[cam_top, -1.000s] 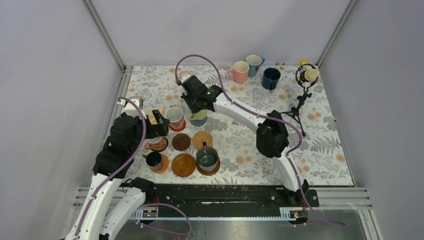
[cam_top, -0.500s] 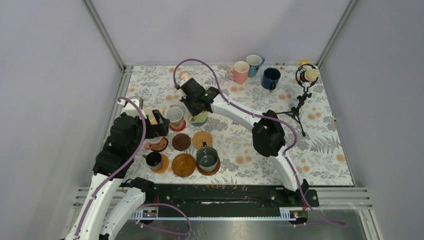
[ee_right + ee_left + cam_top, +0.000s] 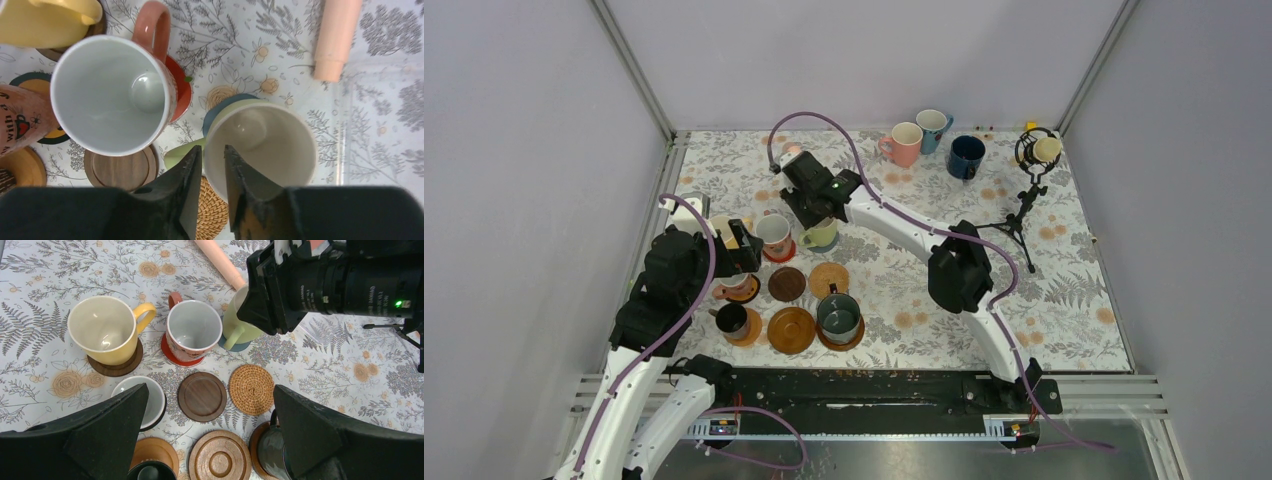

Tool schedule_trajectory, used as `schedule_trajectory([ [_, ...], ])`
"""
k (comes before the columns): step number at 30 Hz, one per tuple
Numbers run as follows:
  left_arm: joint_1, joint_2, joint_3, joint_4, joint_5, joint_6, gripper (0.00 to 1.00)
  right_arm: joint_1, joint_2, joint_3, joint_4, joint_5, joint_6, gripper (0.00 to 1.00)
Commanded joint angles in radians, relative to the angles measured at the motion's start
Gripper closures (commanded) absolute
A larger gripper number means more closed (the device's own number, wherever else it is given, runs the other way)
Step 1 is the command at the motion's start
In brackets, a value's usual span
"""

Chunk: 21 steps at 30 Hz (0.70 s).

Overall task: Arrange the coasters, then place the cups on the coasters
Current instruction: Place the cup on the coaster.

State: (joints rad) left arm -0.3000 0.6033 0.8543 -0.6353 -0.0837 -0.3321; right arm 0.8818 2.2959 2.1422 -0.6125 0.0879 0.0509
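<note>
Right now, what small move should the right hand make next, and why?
Probably spread its fingers and lift straight up: the right hand straddles the rim of the light green mug, which already sits on the grey-blue coaster.

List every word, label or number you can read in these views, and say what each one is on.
"with": printed sideways on the pink mug at the left edge of the right wrist view, beside a small heart; the rest of the wording is cut off.
White print on the right arm's black gripper body in the left wrist view: too small and blurred to read.
No other text is readable in any view.
</note>
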Motion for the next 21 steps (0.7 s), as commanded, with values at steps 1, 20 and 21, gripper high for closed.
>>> schedule_trajectory([
  [1,0.004,-0.006,0.017,0.03,-0.017,-0.002,0.01,0.006,-0.002,0.089,-0.011,0.013,-0.004,0.67],
  [20,0.004,0.003,0.017,0.029,-0.006,-0.002,0.01,-0.246,-0.111,0.118,-0.045,0.097,-0.148,0.48],
  [21,0.005,0.006,0.017,0.029,-0.005,-0.002,0.01,-0.276,-0.096,0.135,-0.056,0.093,-0.15,0.48],
])
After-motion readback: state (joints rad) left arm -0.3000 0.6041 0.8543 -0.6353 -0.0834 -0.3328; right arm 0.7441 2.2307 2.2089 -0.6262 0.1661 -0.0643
